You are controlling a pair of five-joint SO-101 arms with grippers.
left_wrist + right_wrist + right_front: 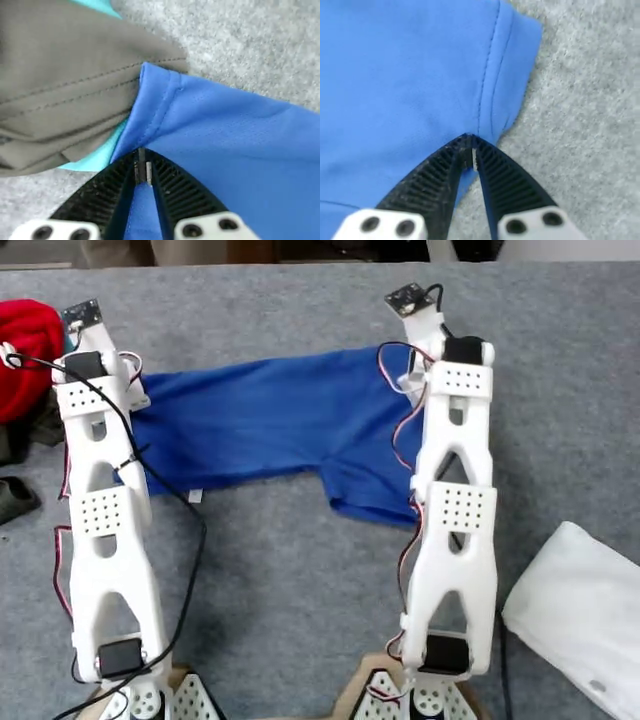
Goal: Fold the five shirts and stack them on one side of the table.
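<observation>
A blue shirt lies spread across the grey table between the two arms. The left gripper is shut on the blue shirt near its hemmed corner, where it meets an olive-brown garment. The right gripper is shut on the blue shirt beside a stitched hem at its edge. In the high view the left arm stands over the shirt's left end and the right arm over its right end.
A red garment and dark clothing lie at the table's left edge. A white folded shirt sits at the front right. A turquoise fabric peeks from under the olive one. Bare grey table lies between the arms.
</observation>
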